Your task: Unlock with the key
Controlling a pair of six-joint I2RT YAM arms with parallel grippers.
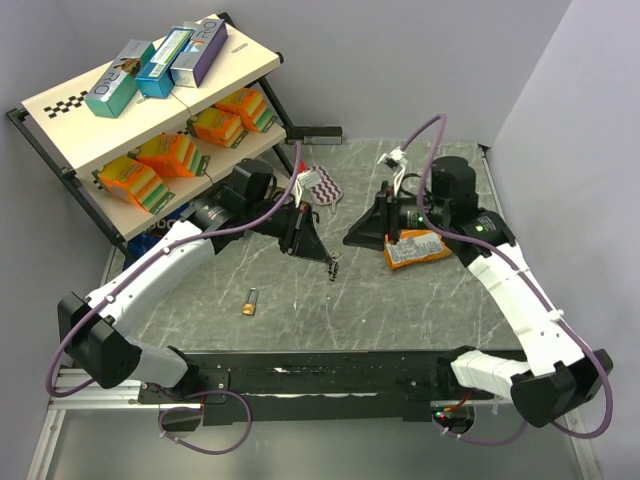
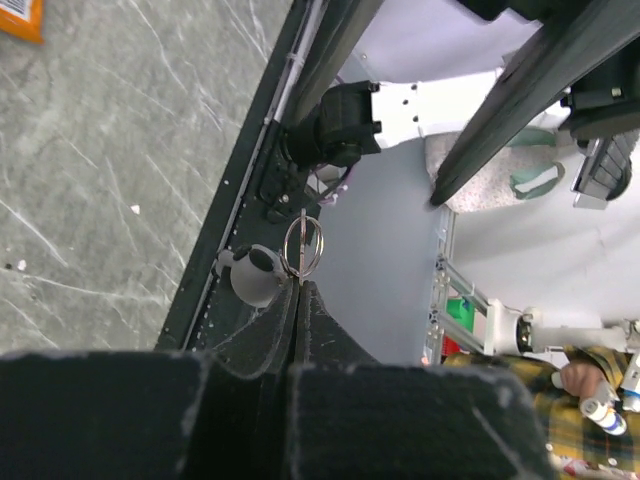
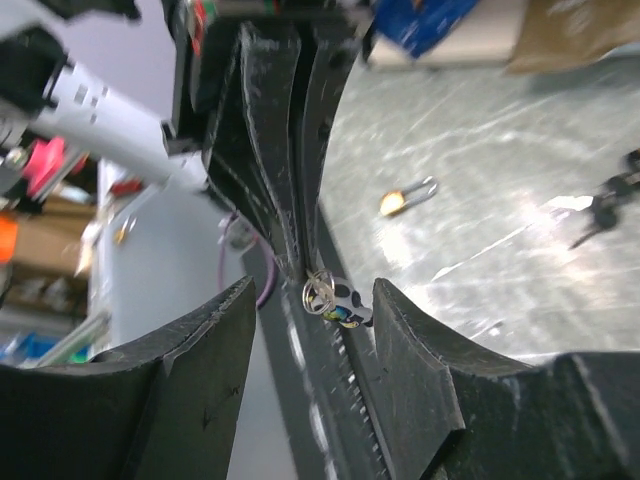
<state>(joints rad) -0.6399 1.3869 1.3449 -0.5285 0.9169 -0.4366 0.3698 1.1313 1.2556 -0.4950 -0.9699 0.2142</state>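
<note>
My left gripper [image 1: 320,254] is shut on the key [image 2: 302,246]. The key's wire ring and a cow-patterned charm [image 2: 254,276] stick out past the fingertips [image 2: 291,300]. It holds the key above the table's middle. The small brass padlock [image 1: 250,302] lies flat on the marble table, to the near left of that gripper and apart from it. It also shows in the right wrist view [image 3: 405,198]. My right gripper [image 1: 352,238] is open and empty, pointing at the left gripper's tips. The ring and charm [image 3: 335,298] hang just ahead of its spread fingers [image 3: 420,350].
An orange packet [image 1: 418,248] lies under the right arm. A patterned pouch [image 1: 320,186] lies at the back centre. A shelf rack [image 1: 150,120] with boxes and orange packs stands at the back left. The black base rail [image 1: 330,370] runs along the near edge.
</note>
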